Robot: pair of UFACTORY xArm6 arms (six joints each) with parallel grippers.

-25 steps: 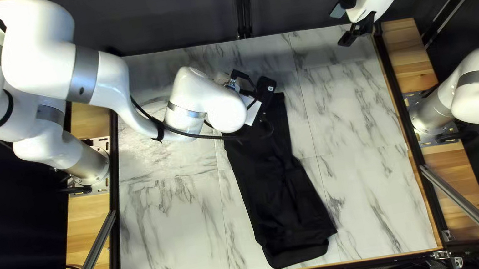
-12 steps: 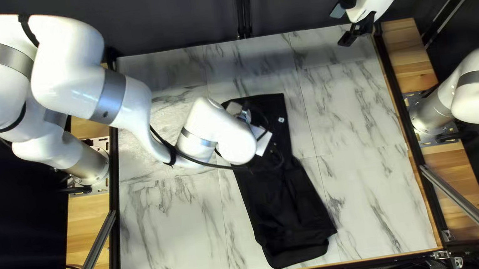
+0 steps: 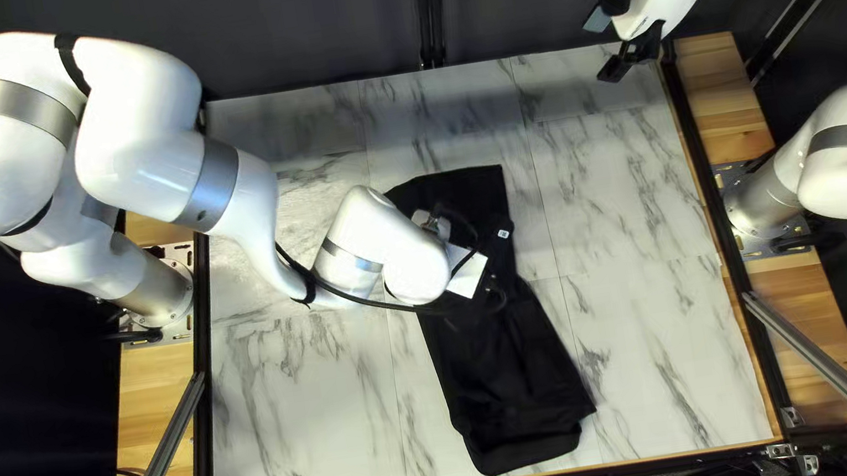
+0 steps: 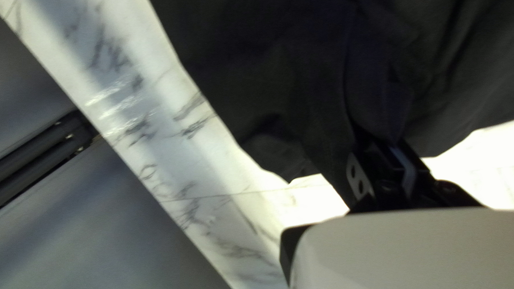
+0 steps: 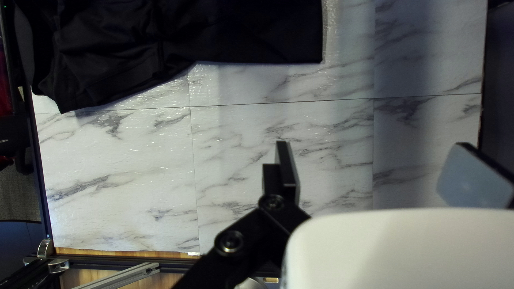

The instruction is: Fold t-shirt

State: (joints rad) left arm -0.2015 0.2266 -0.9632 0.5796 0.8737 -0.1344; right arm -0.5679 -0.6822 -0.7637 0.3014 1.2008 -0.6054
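The black t-shirt (image 3: pixel 506 377) is lying long and narrow on the desk (image 3: pixel 651 338), running toward its near edge. Your left gripper (image 3: pixel 494 292) is hanging over the t-shirt; I cannot tell if it is holding the cloth. Your right gripper (image 3: pixel 603 47) is staying wide open, holding nothing, well apart from the t-shirt.

White, rounded arms (image 3: pixel 136 124); silver-grey bands (image 3: pixel 212 186); black cable (image 3: pixel 377 303); right claw (image 3: pixel 605 46) black, round screws (image 5: pixel 231 242) in links (image 5: pixel 251 227).
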